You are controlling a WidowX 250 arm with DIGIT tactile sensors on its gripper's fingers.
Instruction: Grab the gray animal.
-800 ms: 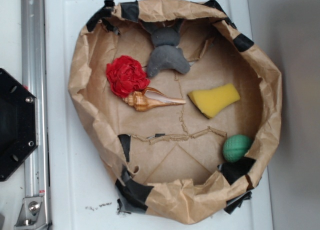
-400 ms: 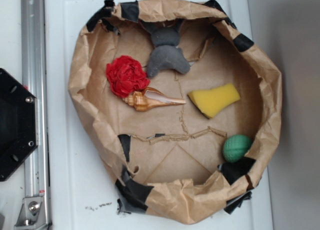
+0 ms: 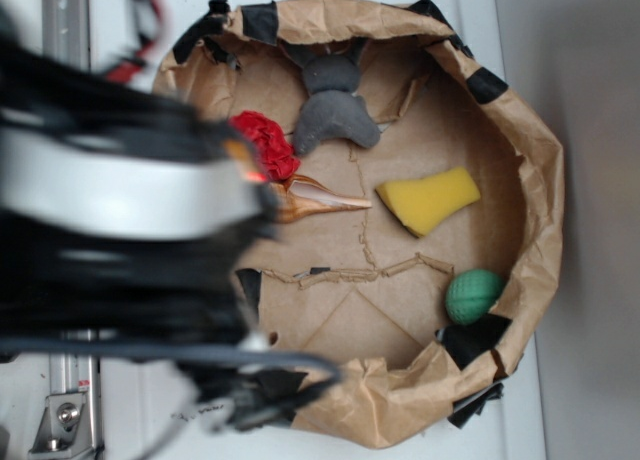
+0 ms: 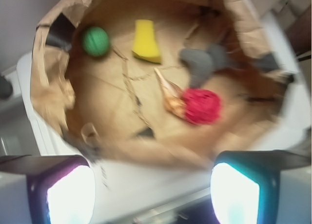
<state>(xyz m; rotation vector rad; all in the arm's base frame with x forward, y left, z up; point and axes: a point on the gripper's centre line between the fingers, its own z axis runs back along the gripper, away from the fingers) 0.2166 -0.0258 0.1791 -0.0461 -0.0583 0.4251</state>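
A blurred black and silver arm (image 3: 120, 210) reaches in from the left, covering the left edge of a paper nest (image 3: 520, 130). The gripper (image 4: 153, 185) is held wide open above the nest's near rim, empty. The gray animal (image 3: 335, 105) lies against the far wall, just right of a red flower (image 3: 268, 143), beyond a shell (image 3: 320, 195).

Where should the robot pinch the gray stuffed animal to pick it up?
Probably around the lighter, curved gray body of the small gray plush animal, coming straight down from above. The body is the plumpest part and lies flat on the brown paper nest. Its right side is free; the red fabric flower sits close on its left, so closing across the body's narrow middle seems safest. The gripper is open, outside the nest.
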